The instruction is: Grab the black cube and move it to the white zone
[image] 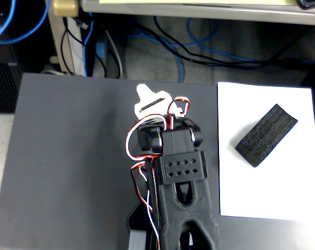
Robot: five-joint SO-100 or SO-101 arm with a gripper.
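The black cube [265, 135] is an elongated rough black block. It lies diagonally on the white zone [272, 192], a large white sheet on the right side of the dark grey mat. The arm reaches up from the bottom centre of the fixed view. Its white gripper [151, 103] is over the mat, left of the sheet and well apart from the block. Only a thin dark slit shows between the jaws, so it looks shut, with nothing in it.
The dark grey mat [69, 156] covers the table. Red, white and black wires [134, 140] loop around the arm's wrist. Blue and black cables [199, 52] lie on the floor beyond the mat's far edge.
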